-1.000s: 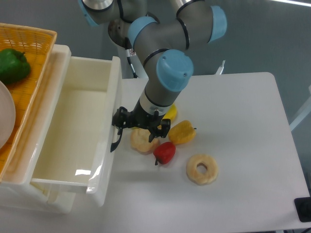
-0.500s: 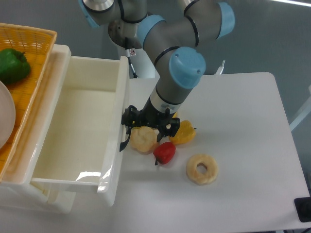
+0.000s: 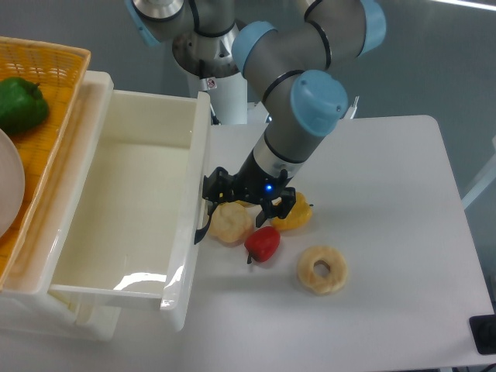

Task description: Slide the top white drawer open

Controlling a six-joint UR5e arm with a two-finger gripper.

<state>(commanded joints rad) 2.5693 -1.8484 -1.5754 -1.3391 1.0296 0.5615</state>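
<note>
The top white drawer stands pulled far out of the cabinet, its deep tray showing nothing inside. Its curved black handle hangs on the flat front, facing the table. My gripper hovers low right next to that front, fingers spread apart and open. The left finger sits at the handle's upper end, touching or nearly touching it. The right finger is over the fruit.
Below the gripper lie a pale round piece, a yellow pepper, a red pepper and a ring-shaped pastry. An orange basket holding a green pepper tops the cabinet. The lower drawer peeks out underneath.
The drawer front has slid rightward, out of the cabinet, with my gripper moving right alongside its handle. Most of the travel came in the first half second.
</note>
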